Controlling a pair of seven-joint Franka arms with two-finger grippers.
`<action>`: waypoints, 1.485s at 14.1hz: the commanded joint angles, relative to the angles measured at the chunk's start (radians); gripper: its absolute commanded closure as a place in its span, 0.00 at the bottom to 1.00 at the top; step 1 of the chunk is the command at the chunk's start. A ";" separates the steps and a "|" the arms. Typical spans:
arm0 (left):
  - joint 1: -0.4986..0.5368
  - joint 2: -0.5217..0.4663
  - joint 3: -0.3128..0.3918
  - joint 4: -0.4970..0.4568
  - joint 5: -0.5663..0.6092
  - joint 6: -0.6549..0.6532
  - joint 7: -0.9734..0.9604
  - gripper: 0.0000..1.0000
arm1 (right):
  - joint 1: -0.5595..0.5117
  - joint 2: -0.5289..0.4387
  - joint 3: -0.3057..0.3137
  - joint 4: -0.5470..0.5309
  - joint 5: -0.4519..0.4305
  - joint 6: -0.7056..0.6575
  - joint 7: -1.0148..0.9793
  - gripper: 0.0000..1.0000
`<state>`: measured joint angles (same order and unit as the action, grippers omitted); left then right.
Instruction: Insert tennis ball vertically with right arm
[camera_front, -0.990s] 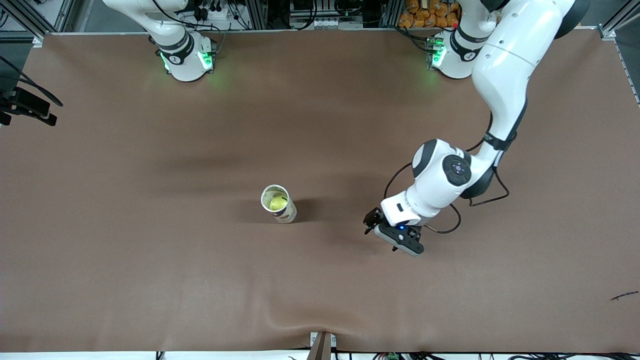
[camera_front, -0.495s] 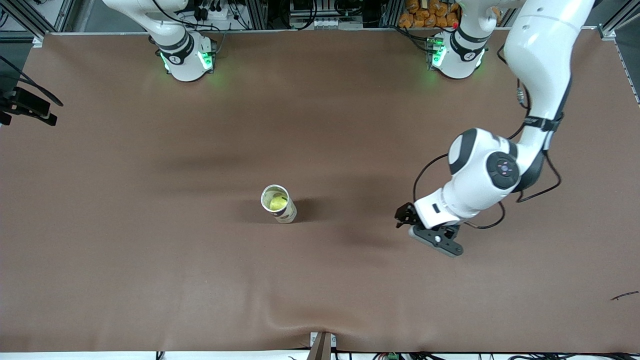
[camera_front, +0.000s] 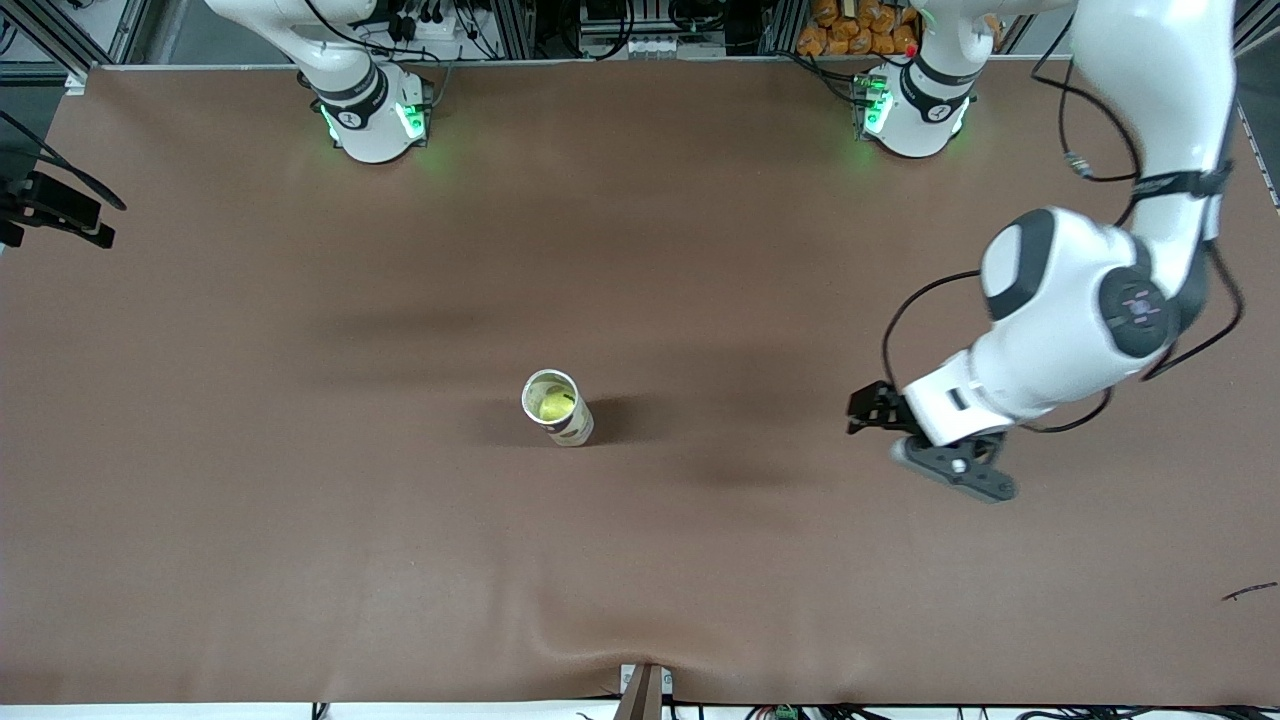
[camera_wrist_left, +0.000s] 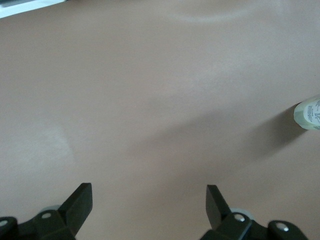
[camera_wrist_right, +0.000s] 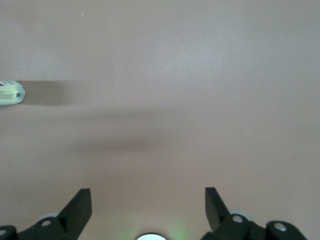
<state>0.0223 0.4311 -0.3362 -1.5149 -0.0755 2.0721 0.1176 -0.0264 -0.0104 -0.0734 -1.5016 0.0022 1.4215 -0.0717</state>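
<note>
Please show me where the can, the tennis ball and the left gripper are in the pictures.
can (camera_front: 571, 424): front view, on its outer wall.
tennis ball (camera_front: 553, 405): front view, on the yellow top seen inside the can.
left gripper (camera_wrist_left: 149, 200): left wrist view, midway between its open fingers.

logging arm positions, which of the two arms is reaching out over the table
The left arm: its open left gripper hangs over bare table. The right arm shows its base, and its gripper at the left edge.

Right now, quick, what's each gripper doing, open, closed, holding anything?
Left gripper: open, empty, over bare table toward the left arm's end.
Right gripper: open, empty, over bare table; this arm's base and gripper show in the front view.
</note>
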 joint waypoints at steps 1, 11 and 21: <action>0.027 -0.075 -0.006 -0.013 -0.020 -0.070 -0.012 0.00 | 0.002 0.000 0.001 0.020 -0.005 -0.018 -0.007 0.00; 0.103 -0.190 0.003 -0.005 -0.007 -0.245 -0.032 0.00 | -0.001 0.000 0.001 0.020 -0.005 -0.018 -0.003 0.00; 0.191 -0.238 0.006 -0.002 -0.007 -0.328 -0.051 0.00 | 0.002 0.000 0.001 0.021 -0.004 -0.018 -0.005 0.00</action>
<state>0.1954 0.2203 -0.3255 -1.5135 -0.0775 1.7868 0.0928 -0.0263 -0.0104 -0.0732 -1.4989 0.0022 1.4210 -0.0717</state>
